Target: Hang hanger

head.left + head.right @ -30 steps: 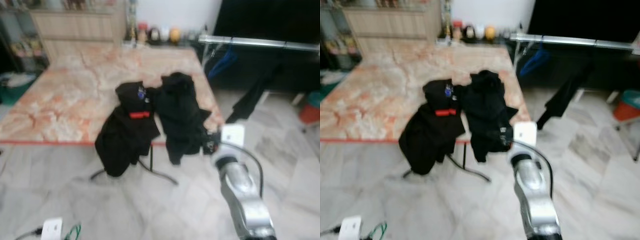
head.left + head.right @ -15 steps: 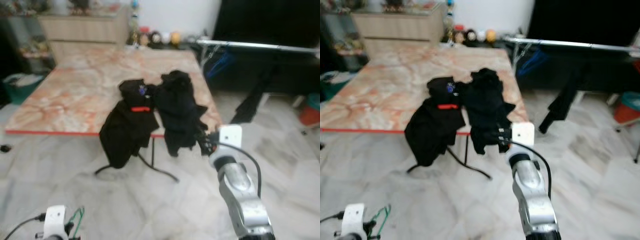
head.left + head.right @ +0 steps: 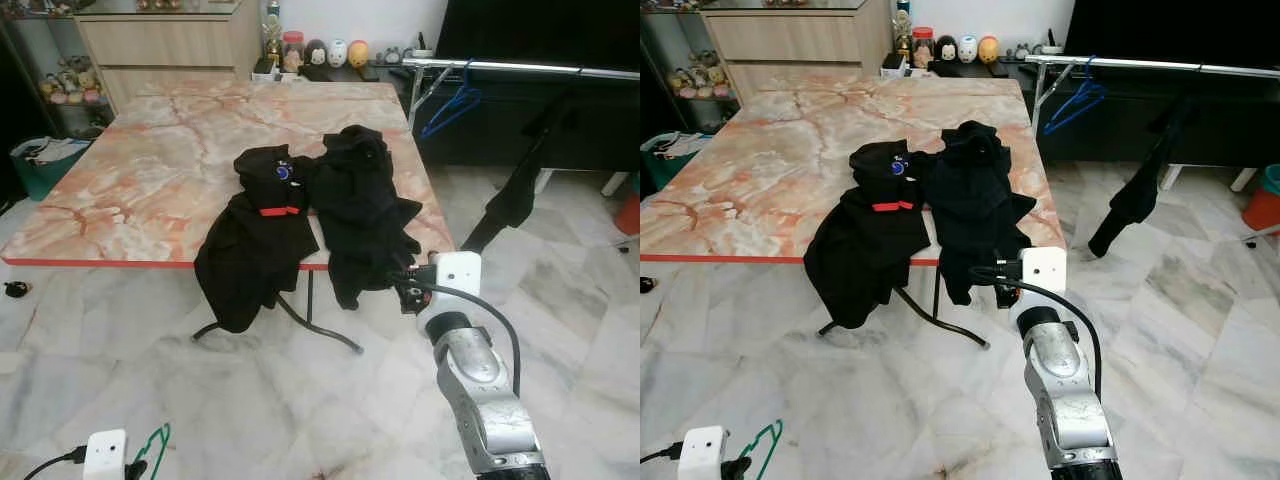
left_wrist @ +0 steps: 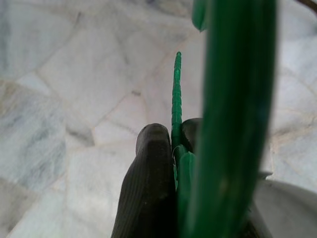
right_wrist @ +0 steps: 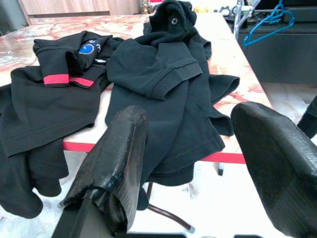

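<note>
Sprawling black shirts [image 3: 300, 225] on marble table [image 3: 150, 170]

Marble table [image 3: 150, 170], pale marble floor [image 3: 120, 370]

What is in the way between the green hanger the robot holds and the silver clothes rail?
The green hanger sits low in the left gripper. The silver clothes rail stands far off to the right, behind the marble table draped with black shirts; that table corner lies between.
</note>
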`<state>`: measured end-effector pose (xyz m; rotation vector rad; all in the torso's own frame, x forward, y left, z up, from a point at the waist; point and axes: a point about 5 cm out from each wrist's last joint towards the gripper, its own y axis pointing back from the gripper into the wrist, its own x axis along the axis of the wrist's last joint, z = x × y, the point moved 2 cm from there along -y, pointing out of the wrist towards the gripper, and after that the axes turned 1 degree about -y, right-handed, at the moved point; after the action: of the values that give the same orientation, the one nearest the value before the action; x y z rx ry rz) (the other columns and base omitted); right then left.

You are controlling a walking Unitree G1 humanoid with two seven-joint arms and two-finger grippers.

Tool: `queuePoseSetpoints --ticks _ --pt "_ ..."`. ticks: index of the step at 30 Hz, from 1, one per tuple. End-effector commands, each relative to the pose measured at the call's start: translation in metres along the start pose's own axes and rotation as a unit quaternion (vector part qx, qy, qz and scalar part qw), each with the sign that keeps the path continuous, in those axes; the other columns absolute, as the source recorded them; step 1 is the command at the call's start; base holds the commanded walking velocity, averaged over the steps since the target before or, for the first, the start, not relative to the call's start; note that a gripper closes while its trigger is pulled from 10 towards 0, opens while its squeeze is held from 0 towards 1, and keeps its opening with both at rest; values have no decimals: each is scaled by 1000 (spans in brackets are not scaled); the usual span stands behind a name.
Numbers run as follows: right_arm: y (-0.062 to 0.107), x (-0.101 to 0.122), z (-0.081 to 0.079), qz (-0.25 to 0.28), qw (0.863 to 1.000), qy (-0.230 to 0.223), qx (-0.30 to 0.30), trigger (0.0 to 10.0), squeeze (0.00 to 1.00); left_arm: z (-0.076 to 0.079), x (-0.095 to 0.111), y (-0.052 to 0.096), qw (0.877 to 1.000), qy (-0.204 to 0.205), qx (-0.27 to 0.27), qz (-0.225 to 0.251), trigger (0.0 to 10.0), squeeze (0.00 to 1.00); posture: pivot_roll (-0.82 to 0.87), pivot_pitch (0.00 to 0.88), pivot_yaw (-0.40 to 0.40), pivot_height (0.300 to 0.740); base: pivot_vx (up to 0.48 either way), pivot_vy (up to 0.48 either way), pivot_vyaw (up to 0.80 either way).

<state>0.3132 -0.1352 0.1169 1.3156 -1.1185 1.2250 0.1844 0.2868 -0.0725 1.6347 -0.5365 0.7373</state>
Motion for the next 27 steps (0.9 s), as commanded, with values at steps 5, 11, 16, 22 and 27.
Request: queuePoseSetpoints --ticks 5,11,16,22,27 --pt "-1 -5 1 -6 1000 6 -1 10000 0 2 8 -2 1000 -2 -2 14 10000 0 126 0 -12 740 0 0 0" --pt "-1 -18 18 -23 999 9 -23 10000 0 4 7 -3 1000 2 -4 12 10000 0 114 0 -13 740 0 0 0" --pt "0 -49 62 -74 994 30 -78 10000 0 7 6 -4 1000 8 -6 0 10000 0 95 0 -15 740 0 0 0" --pt "13 -97 89 -157 980 50 -112 10000 0 3 2 -3 1000 19 0 -17 10000 0 106 0 -23 740 0 0 0" --pt "33 -141 79 -231 967 38 -97 10000 0 -3 -8 0 999 22 7 -34 10000 0 113 0 -21 740 -202 0 0"
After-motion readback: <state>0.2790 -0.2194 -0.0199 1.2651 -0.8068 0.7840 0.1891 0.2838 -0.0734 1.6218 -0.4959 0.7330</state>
